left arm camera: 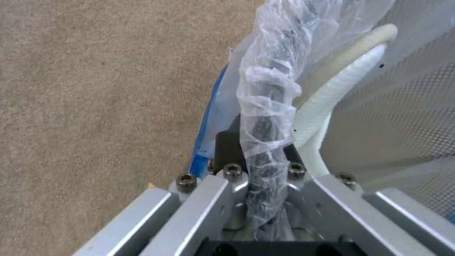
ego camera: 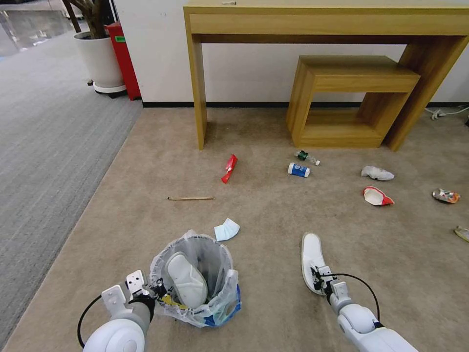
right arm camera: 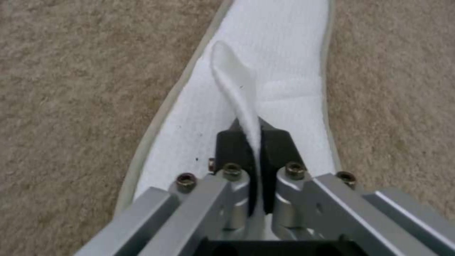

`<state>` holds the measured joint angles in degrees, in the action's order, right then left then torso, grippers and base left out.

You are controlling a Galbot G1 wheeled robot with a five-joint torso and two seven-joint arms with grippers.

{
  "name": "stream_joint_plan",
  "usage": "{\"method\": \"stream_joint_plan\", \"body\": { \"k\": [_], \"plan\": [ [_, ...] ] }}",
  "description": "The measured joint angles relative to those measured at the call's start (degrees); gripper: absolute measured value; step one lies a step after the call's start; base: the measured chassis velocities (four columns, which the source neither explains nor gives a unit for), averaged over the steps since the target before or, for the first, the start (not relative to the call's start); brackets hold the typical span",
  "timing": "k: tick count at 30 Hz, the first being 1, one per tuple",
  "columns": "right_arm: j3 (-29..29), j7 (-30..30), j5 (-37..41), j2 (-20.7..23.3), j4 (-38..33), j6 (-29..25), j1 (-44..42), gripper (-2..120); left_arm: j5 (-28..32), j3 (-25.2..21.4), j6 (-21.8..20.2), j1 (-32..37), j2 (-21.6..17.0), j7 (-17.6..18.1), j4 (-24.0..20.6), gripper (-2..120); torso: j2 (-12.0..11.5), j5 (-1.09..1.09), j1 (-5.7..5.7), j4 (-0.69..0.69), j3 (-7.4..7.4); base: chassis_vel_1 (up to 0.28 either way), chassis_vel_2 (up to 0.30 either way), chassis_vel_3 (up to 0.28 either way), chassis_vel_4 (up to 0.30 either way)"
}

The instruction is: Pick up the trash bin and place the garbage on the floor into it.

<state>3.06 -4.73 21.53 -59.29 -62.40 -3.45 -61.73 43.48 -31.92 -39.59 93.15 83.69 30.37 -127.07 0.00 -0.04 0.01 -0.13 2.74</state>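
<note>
- Down at the near left of the head view, the left gripper (ego camera: 155,289) has its jaws clamped on the rim of the small round black trash bin (ego camera: 215,256), pinching the crinkly translucent plastic liner bag (left arm camera: 268,89) along with it.
- One white fabric slipper (ego camera: 185,278) already lies inside the bin, sole down and leaning against the inner wall; the left wrist view shows its edge (left arm camera: 341,85) just beside the clamped rim.
- At the near right, the right gripper (ego camera: 318,279) has its jaws shut on a thin upright fold of a second white slipper (ego camera: 310,256), which lies flat on the beige short-pile carpet floor (ego camera: 273,210). The right wrist view shows the fold (right arm camera: 237,92) caught between the black pads (right arm camera: 227,149).
- A blue face mask (ego camera: 226,229) lies on the carpet just beyond the bin.
- Farther out lie a thin wooden stick (ego camera: 190,198), a red wrapper (ego camera: 229,168), a blue-and-white cup (ego camera: 298,170) on its side, a tiny bottle (ego camera: 307,157), a crumpled white tissue (ego camera: 376,172), a flattened red-and-white paper cup (ego camera: 376,196) and a crushed can (ego camera: 445,195).
- A light wooden console table (ego camera: 322,22) stands against the wall.
</note>
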Motion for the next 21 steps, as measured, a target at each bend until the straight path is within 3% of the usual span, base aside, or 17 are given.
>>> {"method": "stream_joint_plan", "body": {
  "k": [14,21],
  "plan": [
    [1.1,2.5,1.2,0.3,-2.1,-3.8,-0.3,0,-0.5,-0.2,0.1,0.2,0.2,-0.1,0.3,0,0.0,0.0,0.0,0.0,0.0,0.0,0.0,0.0,0.0],
    [4.8,4.0,3.2,1.2,-8.1,-6.1,-1.0,0,-1.1,0.0,0.1,-0.4,0.5,-0.2,1.6,0,0.0,0.0,0.0,0.0,0.0,0.0,0.0,0.0,0.0]
  ]
}}
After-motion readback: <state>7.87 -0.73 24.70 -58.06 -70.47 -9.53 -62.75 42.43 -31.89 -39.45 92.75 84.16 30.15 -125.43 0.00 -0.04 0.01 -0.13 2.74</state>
